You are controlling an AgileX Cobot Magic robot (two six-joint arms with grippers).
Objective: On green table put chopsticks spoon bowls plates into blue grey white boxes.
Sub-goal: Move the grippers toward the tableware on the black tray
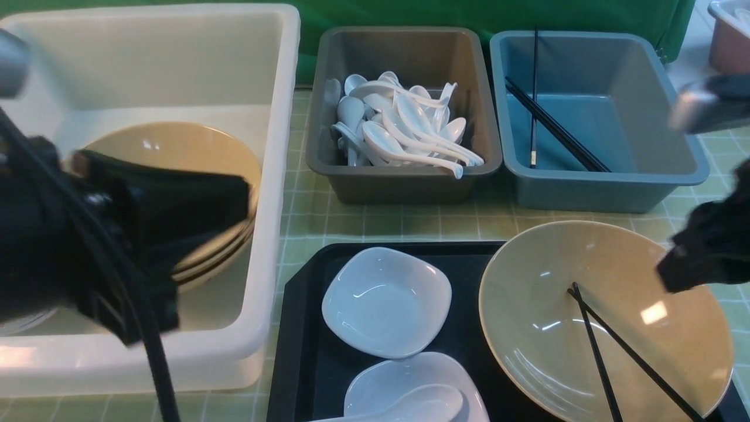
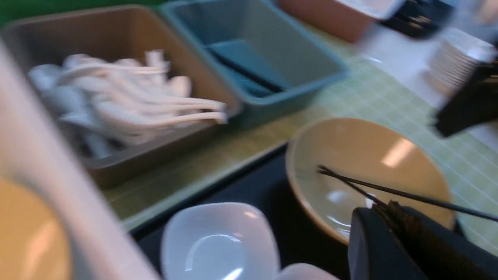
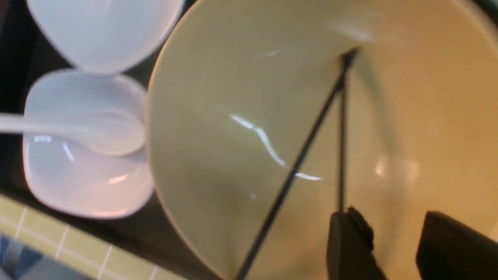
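On the black tray (image 1: 304, 351) stands a big tan bowl (image 1: 539, 305) with two black chopsticks (image 1: 609, 346) crossed in it. My right gripper (image 1: 668, 275) hovers over its right side, open and empty, both fingers well above the chopsticks (image 3: 311, 147). Two white bowls (image 1: 387, 302) sit left of the tan bowl, and the nearer one holds a white spoon (image 1: 422, 404). My left gripper (image 1: 243, 199) is shut and empty above the tan plates (image 1: 176, 146) in the white box (image 1: 281, 176). The grey box (image 1: 404, 181) holds several spoons, and chopsticks (image 1: 556, 132) lie in the blue box (image 1: 586, 193).
A pinkish box (image 1: 726, 47) stands at the far right back, off the green checked table (image 1: 363, 223). The left wrist view shows a stack of white dishes (image 2: 451, 62) beyond the blue box. A green cloth hangs behind the boxes.
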